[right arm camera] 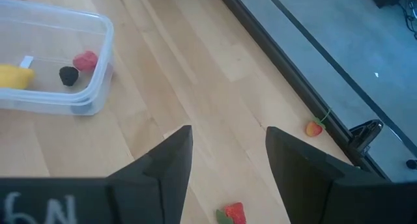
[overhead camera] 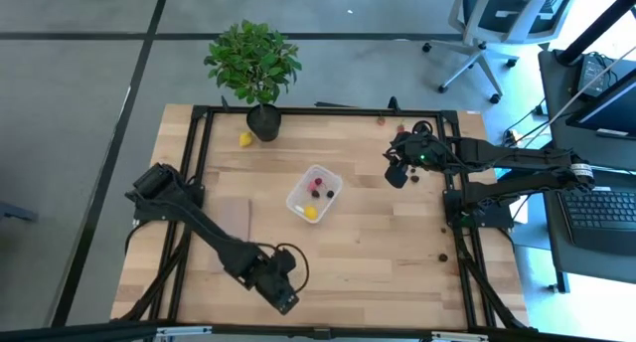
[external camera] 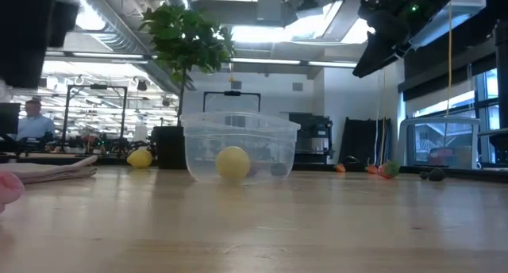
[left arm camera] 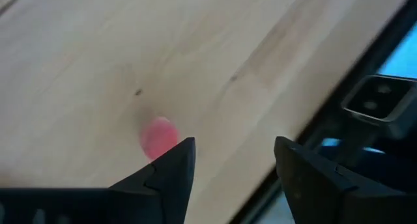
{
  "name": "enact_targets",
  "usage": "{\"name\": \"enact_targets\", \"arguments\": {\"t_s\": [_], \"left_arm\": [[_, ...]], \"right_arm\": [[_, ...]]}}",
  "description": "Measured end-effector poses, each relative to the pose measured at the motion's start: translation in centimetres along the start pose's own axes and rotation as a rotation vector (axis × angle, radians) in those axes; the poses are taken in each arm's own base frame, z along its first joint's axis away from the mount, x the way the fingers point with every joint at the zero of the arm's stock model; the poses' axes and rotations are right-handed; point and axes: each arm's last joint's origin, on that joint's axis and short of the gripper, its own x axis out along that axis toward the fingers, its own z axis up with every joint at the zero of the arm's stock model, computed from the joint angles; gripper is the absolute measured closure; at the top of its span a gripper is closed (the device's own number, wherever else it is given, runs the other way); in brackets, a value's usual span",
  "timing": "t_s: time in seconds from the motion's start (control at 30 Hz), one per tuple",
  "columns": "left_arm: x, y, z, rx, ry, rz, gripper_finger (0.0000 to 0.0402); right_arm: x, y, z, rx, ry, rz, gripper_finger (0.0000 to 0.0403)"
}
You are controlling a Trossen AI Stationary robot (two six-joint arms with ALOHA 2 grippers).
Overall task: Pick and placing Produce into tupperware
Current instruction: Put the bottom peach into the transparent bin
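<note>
The left gripper (left arm camera: 231,162) hangs low at the table's near edge, fingers spread and empty, with a pink piece (left arm camera: 158,137) just off one fingertip, not between them. The right gripper (right arm camera: 225,155), spread too, hovers beside the tub (overhead camera: 314,193), over a red piece (right arm camera: 233,213).

2 dark arms (overhead camera: 214,238), black pointed pincer fingers (right arm camera: 163,168).

left gripper (left arm camera: 231,165) jaws parted (nothing between them), pink produce (left arm camera: 158,137) on the table (left arm camera: 78,55) just beyond.
</note>
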Motion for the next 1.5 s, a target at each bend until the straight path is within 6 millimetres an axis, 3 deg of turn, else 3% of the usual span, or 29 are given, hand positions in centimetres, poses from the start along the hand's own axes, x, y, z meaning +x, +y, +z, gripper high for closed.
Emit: {"name": "enact_targets", "arguments": {"t_s": [0.2,0.67,1.03,1.5], "left_arm": [[1.4,0.8,0.1,-0.003,0.012,0.094,0.0218],[1.2,1.5,0.3,-0.032,0.038,0.158,0.0217],[2.4,2.5,0.6,-0.092,0.13,0.267,0.0154],[2.5,1.9,1.0,-0.097,0.114,0.191,0.0156]], "right_arm": [[0.0,0.0,0.1,0.005,-0.008,0.001,0.0205],[0.0,0.0,0.2,0.009,-0.015,0.004,0.0205],[0.0,0.0,0.2,0.01,-0.019,0.005,0.0205],[0.0,0.0,0.2,0.01,-0.017,0.005,0.0205]]}}
